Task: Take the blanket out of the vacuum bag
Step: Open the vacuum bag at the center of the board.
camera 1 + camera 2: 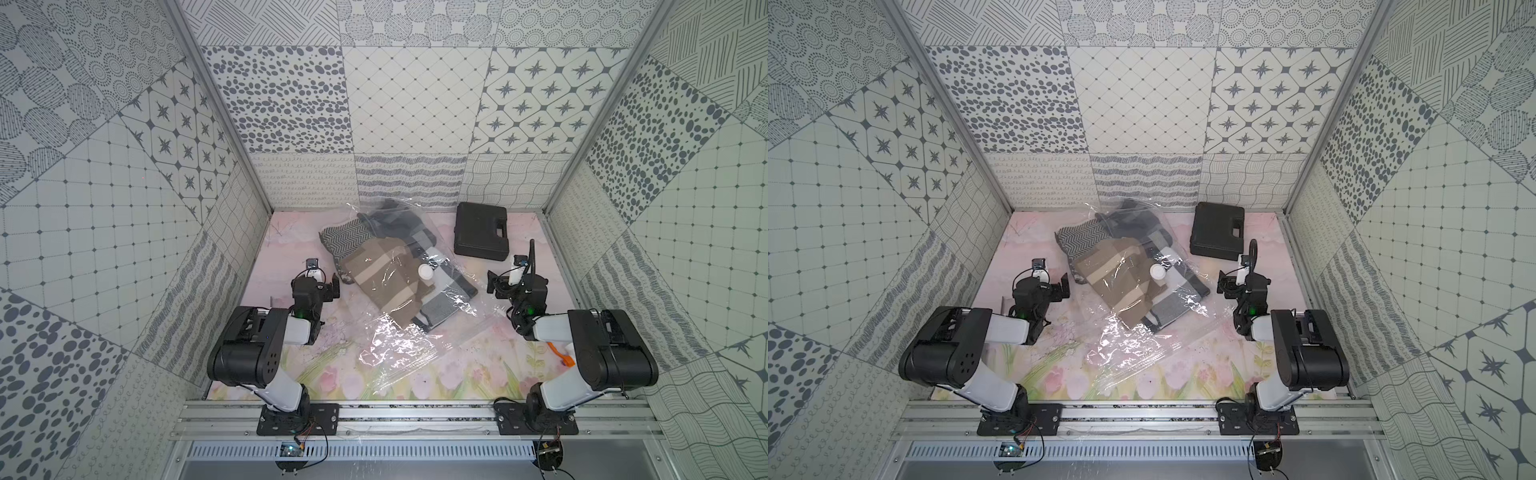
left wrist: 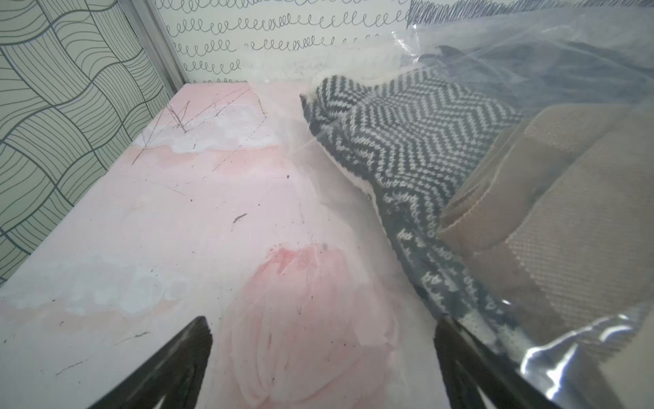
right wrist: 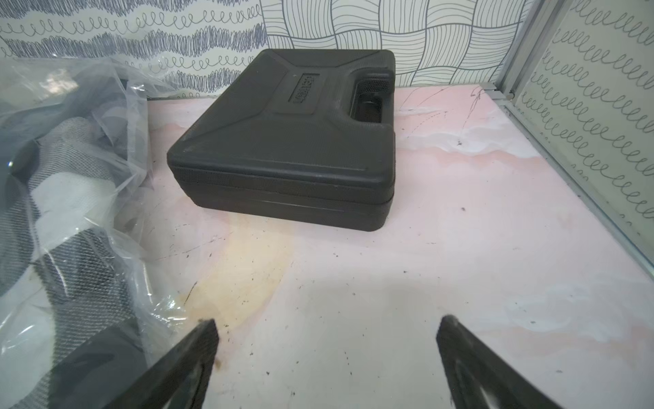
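Your table point(image 1: 478, 365) carries the vacuum bag point(image 1: 405, 299) at its middle, between the two arms. Its long axis runs from the back wall toward the base rail, skewed slightly to the right at the near end. The packed end points to the back wall; the flat, crinkled, empty end points to the rail. The folded blanket point(image 1: 390, 274) fills the far half, lying inside the plastic. The black case point(image 1: 481, 230) sits just beside the bag's far right edge. Your left gripper point(image 2: 322, 329) stands wide and empty just beside the bag's left edge; one fingertip point(image 2: 456, 350) meets the plastic, though you cannot tell if it touches. Your right gripper point(image 3: 327, 329) is also spread wide and empty over bare table, with the bag at its side. The white valve cap point(image 1: 425, 272) faces up on the blanket.
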Tool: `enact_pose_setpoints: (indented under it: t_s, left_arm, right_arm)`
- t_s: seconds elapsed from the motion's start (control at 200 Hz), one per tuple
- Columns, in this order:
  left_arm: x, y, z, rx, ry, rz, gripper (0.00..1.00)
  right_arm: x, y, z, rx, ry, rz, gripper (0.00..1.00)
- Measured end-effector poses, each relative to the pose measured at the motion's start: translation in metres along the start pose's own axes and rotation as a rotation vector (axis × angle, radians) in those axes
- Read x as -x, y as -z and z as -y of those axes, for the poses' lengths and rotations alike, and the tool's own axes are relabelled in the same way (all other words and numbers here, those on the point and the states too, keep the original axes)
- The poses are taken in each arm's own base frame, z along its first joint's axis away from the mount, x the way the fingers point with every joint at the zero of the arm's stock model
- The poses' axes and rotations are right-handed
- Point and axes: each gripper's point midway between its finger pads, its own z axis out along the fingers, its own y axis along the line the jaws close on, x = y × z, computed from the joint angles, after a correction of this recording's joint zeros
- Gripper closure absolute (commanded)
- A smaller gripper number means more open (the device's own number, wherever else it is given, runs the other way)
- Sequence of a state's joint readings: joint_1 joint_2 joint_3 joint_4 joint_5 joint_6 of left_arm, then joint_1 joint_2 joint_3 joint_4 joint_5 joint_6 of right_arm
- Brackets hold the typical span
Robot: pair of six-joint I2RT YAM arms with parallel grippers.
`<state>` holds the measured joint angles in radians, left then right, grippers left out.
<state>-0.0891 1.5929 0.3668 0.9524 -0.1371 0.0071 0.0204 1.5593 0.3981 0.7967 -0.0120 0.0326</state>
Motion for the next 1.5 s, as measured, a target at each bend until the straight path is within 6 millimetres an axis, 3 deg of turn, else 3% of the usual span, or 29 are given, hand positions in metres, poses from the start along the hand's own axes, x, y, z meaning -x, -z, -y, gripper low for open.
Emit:
enact_pose_setpoints:
  t_s: [1.016, 1.061, 1.131, 1.241, 1.311, 1.406, 1.496]
  left_arm:
    - [0.003, -0.002, -0.01, 0.05, 0.046, -0.006, 0.0]
    - [0.006, 0.0, -0.011, 0.059, 0.045, -0.008, 0.0]
    - [0.027, 0.006, -0.008, 0.063, 0.038, 0.008, 0.03]
    - [0.099, 0.023, 0.02, -0.004, 0.05, 0.115, 0.07]
    - [0.14, 0.044, 0.052, -0.092, 0.058, 0.174, 0.08]
    - [0.172, 0.081, 0.115, -0.263, 0.031, 0.202, 0.12]
    - [0.169, 0.116, 0.175, -0.419, -0.031, 0.162, 0.13]
  right_arm:
    - [0.001, -0.003, 0.0, -0.006, 0.0, -0.049, 0.01]
    - [0.013, -0.007, -0.001, -0.004, 0.002, -0.074, 0.01]
    - [0.056, -0.01, -0.006, -0.006, 0.01, -0.059, 0.01]
    - [0.142, 0.014, -0.034, 0.002, 0.026, 0.049, 0.01]
    - [0.172, 0.045, -0.061, 0.028, -0.003, 0.097, 0.01]
    - [0.169, 0.084, -0.082, 0.065, -0.104, 0.062, 0.01]
    - [0.134, 0.111, -0.077, 0.052, -0.212, -0.015, 0.01]
